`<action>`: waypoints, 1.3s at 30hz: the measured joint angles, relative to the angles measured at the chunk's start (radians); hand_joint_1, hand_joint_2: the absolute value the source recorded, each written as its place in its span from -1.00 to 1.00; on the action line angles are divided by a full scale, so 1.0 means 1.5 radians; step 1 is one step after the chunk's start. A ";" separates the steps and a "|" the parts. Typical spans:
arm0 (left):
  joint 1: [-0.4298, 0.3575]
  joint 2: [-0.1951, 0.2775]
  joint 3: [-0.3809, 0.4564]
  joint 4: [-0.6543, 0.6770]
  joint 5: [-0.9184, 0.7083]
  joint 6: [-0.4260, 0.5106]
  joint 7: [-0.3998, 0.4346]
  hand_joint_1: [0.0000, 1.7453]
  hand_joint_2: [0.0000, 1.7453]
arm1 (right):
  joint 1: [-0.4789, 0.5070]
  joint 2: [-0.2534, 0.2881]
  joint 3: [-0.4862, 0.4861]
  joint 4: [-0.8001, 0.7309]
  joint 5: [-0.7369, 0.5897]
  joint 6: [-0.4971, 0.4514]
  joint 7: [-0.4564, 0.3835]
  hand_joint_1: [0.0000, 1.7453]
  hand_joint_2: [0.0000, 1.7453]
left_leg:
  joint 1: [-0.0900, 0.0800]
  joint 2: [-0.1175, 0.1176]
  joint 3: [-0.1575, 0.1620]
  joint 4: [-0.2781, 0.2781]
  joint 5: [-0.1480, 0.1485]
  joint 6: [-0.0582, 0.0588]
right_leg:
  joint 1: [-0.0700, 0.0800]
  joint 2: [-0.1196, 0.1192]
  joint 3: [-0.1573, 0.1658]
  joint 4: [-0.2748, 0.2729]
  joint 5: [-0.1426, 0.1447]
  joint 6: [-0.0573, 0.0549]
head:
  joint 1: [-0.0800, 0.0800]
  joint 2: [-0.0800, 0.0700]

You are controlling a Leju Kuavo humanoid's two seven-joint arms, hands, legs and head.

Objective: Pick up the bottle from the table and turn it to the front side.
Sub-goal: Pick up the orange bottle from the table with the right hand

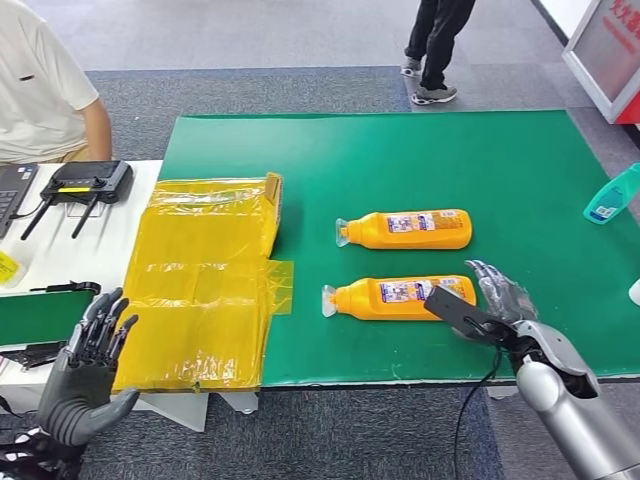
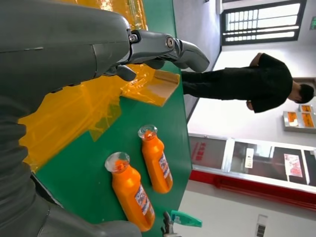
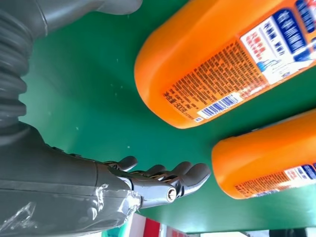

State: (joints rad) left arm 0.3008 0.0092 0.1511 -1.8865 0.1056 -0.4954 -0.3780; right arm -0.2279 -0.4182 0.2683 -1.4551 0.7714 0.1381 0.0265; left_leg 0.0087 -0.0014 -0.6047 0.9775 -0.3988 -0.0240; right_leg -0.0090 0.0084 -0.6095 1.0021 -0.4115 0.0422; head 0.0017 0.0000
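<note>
Two orange bottles lie on their sides on the green table (image 1: 377, 160), caps pointing left. The near bottle (image 1: 400, 297) (image 2: 131, 194) (image 3: 219, 64) shows its printed label and barcode. The far bottle (image 1: 407, 229) (image 2: 157, 160) (image 3: 272, 158) lies parallel behind it. My right hand (image 1: 494, 300) (image 3: 164, 180) hovers open just beside the near bottle's base end, fingers spread, not touching it. My left hand (image 1: 89, 365) (image 2: 160, 49) stays open off the table's left front, over the yellow plastic's edge, holding nothing.
A yellow plastic sheet (image 1: 200, 280) covers the table's left part. A teal spray bottle (image 1: 611, 197) stands at the right edge. A white side table (image 1: 68, 250) holds a black router (image 1: 87, 183). One person sits at far left (image 1: 38, 80); another stands beyond the table (image 1: 438, 45).
</note>
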 joint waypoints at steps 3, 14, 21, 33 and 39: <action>-0.003 0.000 -0.006 0.002 0.004 0.004 0.004 -1.00 1.00 | -0.028 -0.004 0.026 0.032 0.014 0.004 0.011 -1.00 1.00 | 0.000 0.000 0.000 0.000 0.000 0.000 | 0.000 0.000 0.000 0.000 0.000 0.000 | 0.000 0.000; -0.016 0.000 -0.025 0.013 0.011 0.007 0.013 -1.00 1.00 | -0.079 0.001 0.093 0.105 0.040 0.002 0.024 -1.00 1.00 | 0.000 0.000 0.000 0.000 0.000 0.000 | 0.000 0.000 0.000 0.000 0.000 0.000 | 0.000 0.000; -0.026 0.006 -0.057 0.029 0.020 0.009 0.009 -1.00 1.00 | -0.127 0.022 0.126 0.169 0.008 0.004 0.019 -1.00 1.00 | 0.000 0.000 0.000 0.000 0.000 0.000 | 0.000 0.000 0.000 0.000 0.000 0.001 | 0.000 0.000; -0.036 0.020 -0.096 0.053 0.020 0.008 0.024 -1.00 1.00 | -0.158 0.064 0.149 0.241 -0.014 -0.009 0.012 -1.00 1.00 | 0.000 0.000 0.000 0.000 0.001 0.000 | 0.000 0.000 0.000 0.000 0.001 0.001 | 0.000 0.000; -0.042 0.031 -0.113 0.066 0.021 0.018 0.023 -1.00 1.00 | -0.179 0.079 0.162 0.277 -0.016 -0.010 0.012 -1.00 1.00 | 0.000 0.000 0.000 0.000 0.001 0.000 | 0.000 0.000 0.000 0.000 0.001 0.000 | 0.000 0.000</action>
State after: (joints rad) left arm 0.2377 0.0554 -0.0190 -1.7869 0.1377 -0.4687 -0.3429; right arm -0.4960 -0.2993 0.5115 -1.0392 0.7479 0.1238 0.0450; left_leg 0.0087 -0.0015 -0.6044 0.9776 -0.3975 -0.0241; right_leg -0.0089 0.0086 -0.6093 1.0023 -0.4102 0.0426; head 0.0016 0.0000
